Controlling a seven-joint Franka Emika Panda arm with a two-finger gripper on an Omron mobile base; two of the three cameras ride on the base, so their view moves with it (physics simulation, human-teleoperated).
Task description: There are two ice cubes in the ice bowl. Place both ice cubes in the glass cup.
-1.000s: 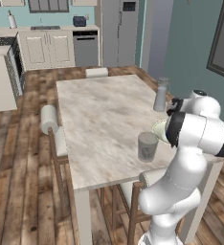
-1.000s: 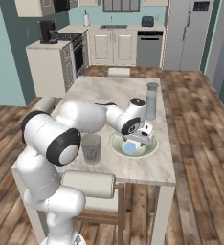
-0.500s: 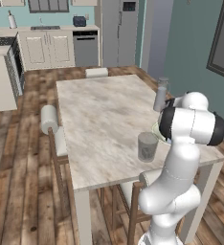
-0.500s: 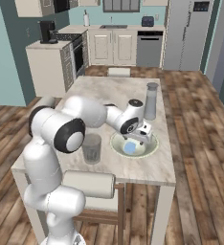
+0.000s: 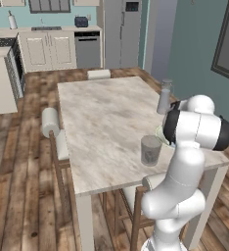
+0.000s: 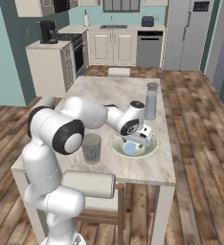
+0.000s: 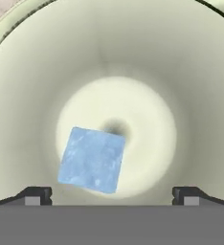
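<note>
The ice bowl (image 7: 32,72), pale greenish-cream, lies right under my hand, with the pale blue ice cube (image 7: 91,159) on its floor, left of centre. My gripper (image 7: 112,196) is open, its dark fingertips (image 7: 37,195) wide apart, and the cube sits between them, nearer the left one. In the right base view the gripper (image 6: 141,136) hangs low over the ice bowl (image 6: 117,146), just above the blue cube (image 6: 129,149). The glass cup (image 6: 91,148) stands upright left of the bowl, near the table's front edge. The whitish-clear cube is hidden. The arm covers most of the bowl (image 5: 160,132) beside the cup (image 5: 150,150).
A tall slim grey capped bottle (image 6: 151,101) stands just behind the bowl. The marble table (image 5: 102,117) stretches away to the back. A chair (image 6: 87,184) is tucked under the front edge, and a white roll (image 5: 50,121) sits at the table's left side.
The arm's elbow has swung from lying sideways to more upright. The hand stayed over the bowl and dropped slightly toward the blue cube.
</note>
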